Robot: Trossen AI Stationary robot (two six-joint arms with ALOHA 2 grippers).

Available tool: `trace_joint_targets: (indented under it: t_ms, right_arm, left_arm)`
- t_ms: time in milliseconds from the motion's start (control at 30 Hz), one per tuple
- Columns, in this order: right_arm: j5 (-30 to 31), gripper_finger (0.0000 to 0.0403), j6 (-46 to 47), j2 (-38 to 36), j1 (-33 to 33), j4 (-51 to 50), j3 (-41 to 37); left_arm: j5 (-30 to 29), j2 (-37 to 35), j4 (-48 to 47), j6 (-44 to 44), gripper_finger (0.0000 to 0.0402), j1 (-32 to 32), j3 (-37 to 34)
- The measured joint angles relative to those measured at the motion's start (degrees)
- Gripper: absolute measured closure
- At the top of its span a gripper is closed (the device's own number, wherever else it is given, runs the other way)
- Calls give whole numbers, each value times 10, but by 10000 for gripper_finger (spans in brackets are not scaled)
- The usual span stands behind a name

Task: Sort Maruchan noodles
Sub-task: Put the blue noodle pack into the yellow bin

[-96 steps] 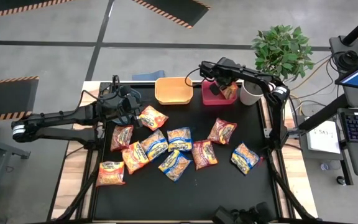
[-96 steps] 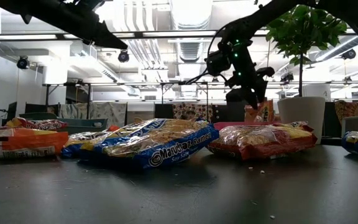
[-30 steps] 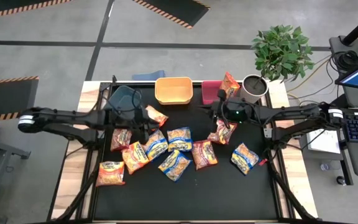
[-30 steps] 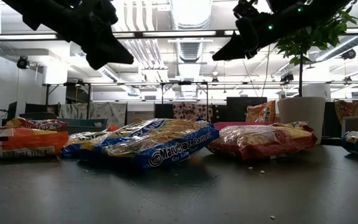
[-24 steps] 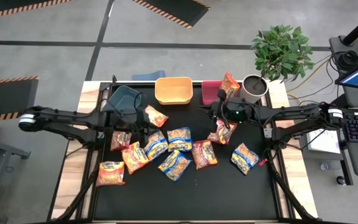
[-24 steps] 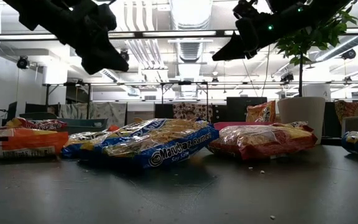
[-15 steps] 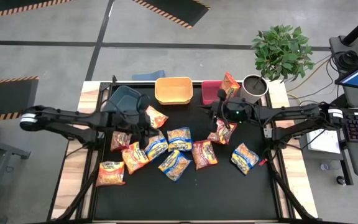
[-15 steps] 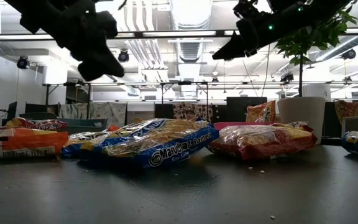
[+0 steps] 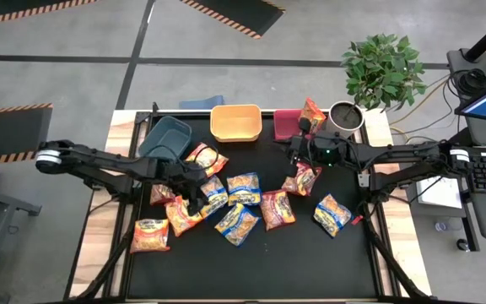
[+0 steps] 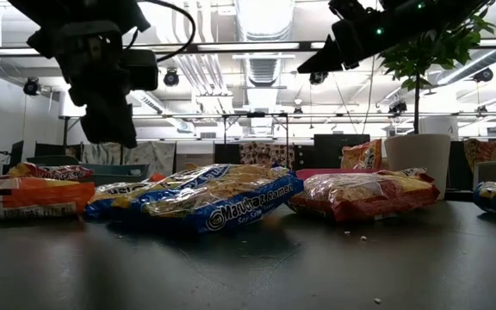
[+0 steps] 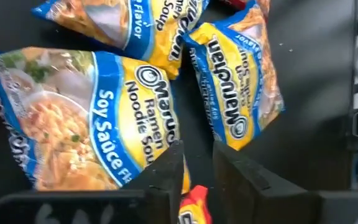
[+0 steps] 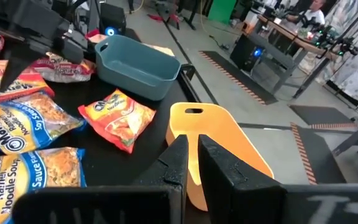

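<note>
Several Maruchan noodle packets lie flat and partly overlapping on the black mat. My left gripper hangs slanting down over the left of the pile, open by a narrow gap, clear of the packets in the low view. Its fingers stand over the edge of a blue-trimmed soy sauce packet, and a red-orange packet shows below them. My right gripper hovers high near the red bin, slightly open and holding nothing. One orange packet leans on that bin's right wall.
A blue bin, a yellow bin and the red bin stand in a row along the mat's far edge. A white pot with a plant stands at the far right. Bare mat lies along the near edge.
My left gripper has moved toward the table's near edge and come down over the left packets, tipping from nearly level to pointing steeply down and rolling as it went. The packets lie as before.
</note>
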Motion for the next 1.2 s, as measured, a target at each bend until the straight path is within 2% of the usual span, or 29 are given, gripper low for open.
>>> trace_joint_targets:
  t_ms: [133, 267, 367, 433, 733, 1200]
  right_arm:
    - [0, 376, -4, 0, 0, -13, 0]
    - [0, 376, -8, 0, 0, -15, 0]
    - [0, 376, -8, 0, 0, -15, 0]
    - [0, 376, -8, 0, 0, -15, 0]
    - [-1, 376, 6, 0, 0, -26, 0]
    - [-1, 376, 38, 1, 0, -47, -1]
  left_arm:
    - [-24, 0, -29, 12, 263, 6, 0]
    - [-92, 5, -64, 23, 191, 6, 0]
    - [-97, 20, -48, 55, 152, 8, 0]
    - [-96, 36, -19, 60, 140, 8, 0]
    - [-97, 91, -3, 103, 155, 26, 0]
    - [-97, 104, 14, 109, 171, 36, -7]
